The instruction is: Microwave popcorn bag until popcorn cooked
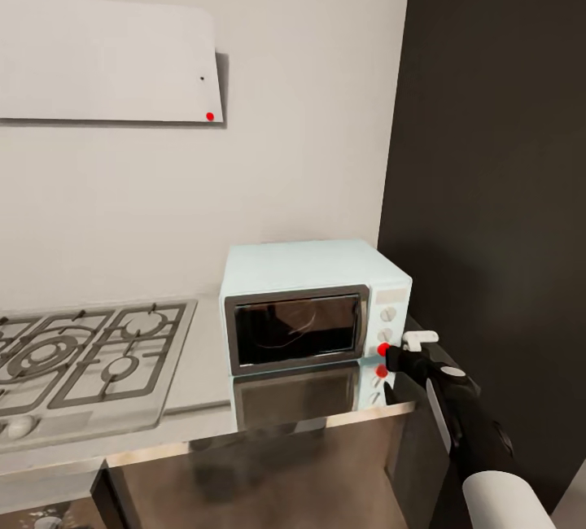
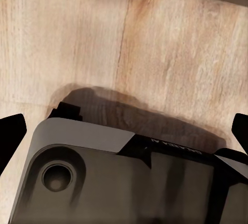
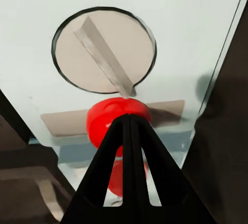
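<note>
While the steel gas hob with grey grates [image 1: 81,358] lies at the left of the glossy light-grey bench [image 1: 203,366], the small pale mint-blue microwave with a dark glass door [image 1: 313,305] stands just right of it against the white wall, its door shut, and something curved shows dimly behind the glass, though whether that is the popcorn bag I cannot tell. At the microwave's right, on the white panel, sits a round knob with a raised silver bar [image 3: 103,50], and below it a glossy red marker dot [image 3: 116,120]. The right tool [image 1: 391,354] has its two dark fingers pressed together into one point, which rests against that red dot in the right wrist view. The step looks like starting the heating, so the press should be straight in along the fingers, gentle enough not to shove the light box back toward the wall, and kept off the knob above. The left tool [image 2: 124,125] hangs over a wooden floor [image 2: 155,43], its dark fingertips [image 2: 10,131] well apart, holding nothing.
</note>
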